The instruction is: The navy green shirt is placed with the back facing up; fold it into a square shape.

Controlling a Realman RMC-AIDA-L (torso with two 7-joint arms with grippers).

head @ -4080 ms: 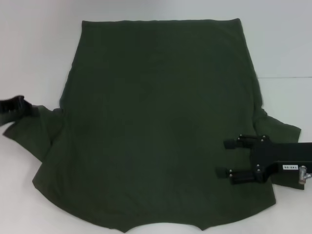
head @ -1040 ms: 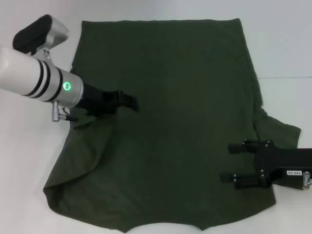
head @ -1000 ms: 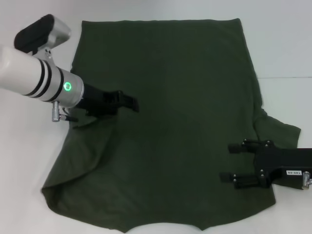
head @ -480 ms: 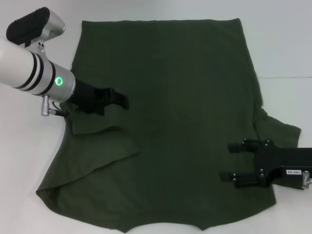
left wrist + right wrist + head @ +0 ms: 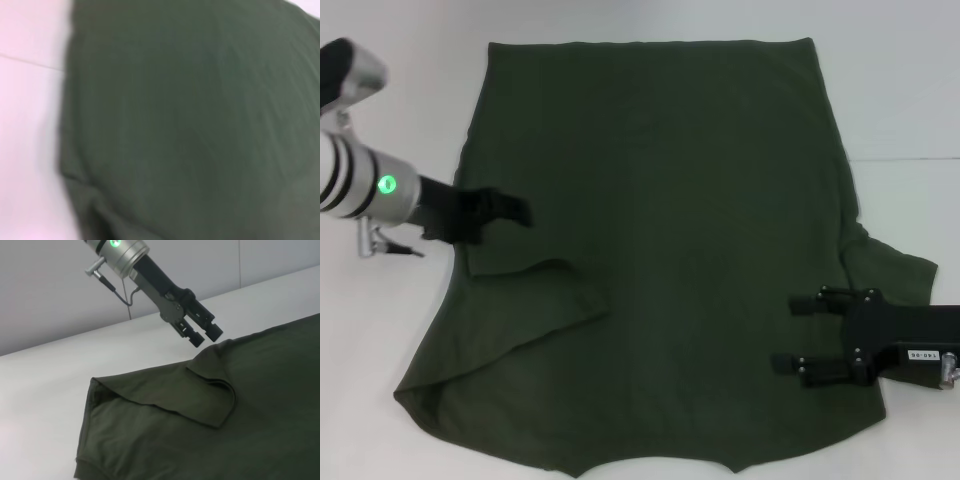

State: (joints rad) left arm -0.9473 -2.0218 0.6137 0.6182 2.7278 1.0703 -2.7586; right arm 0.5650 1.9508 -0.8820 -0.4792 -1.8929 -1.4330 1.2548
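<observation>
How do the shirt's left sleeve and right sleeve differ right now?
The left sleeve is folded in over the navy green shirt; the right sleeve still lies spread out on the table. The left tool hangs above the fold, clear of it, holding nothing; the right tool, open, sits beside the unfolded sleeve. Both are the same plain dark cloth.

A white table (image 5: 900, 90) carries the navy green shirt (image 5: 660, 250), spread flat.

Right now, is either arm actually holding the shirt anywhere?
No. The left gripper hangs above the shirt, jaws empty; the right gripper rests open over it.
</observation>
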